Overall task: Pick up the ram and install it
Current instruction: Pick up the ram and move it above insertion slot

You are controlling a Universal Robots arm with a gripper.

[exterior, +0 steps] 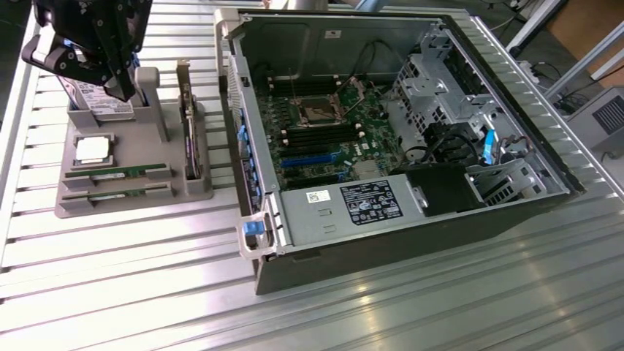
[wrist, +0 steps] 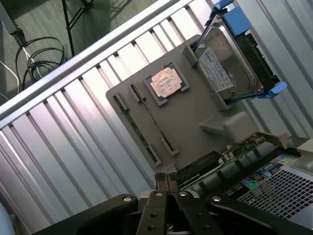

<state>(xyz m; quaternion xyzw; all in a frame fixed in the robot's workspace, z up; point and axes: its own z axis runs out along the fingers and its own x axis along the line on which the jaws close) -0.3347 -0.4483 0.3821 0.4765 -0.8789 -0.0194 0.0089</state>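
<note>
Ram (exterior: pixel 107 174): two sticks, side by side, long axes parallel to holder (exterior: pixel 146 157) edge farthest from hard drive (wrist: pixel 225 68)
Gripper (wrist: pixel 167 178): jaws together, empty, above holder

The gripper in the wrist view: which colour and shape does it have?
The gripper is matte black, built of flat angular link bars joined with round silver pins. Its two slim fingers end in narrow black tips.

Grey tray (wrist: pixel 195 117) holds processor (wrist: pixel 165 82), hard drive (wrist: pixel 227 68), upright expansion card (exterior: pixel 193 146).
</note>
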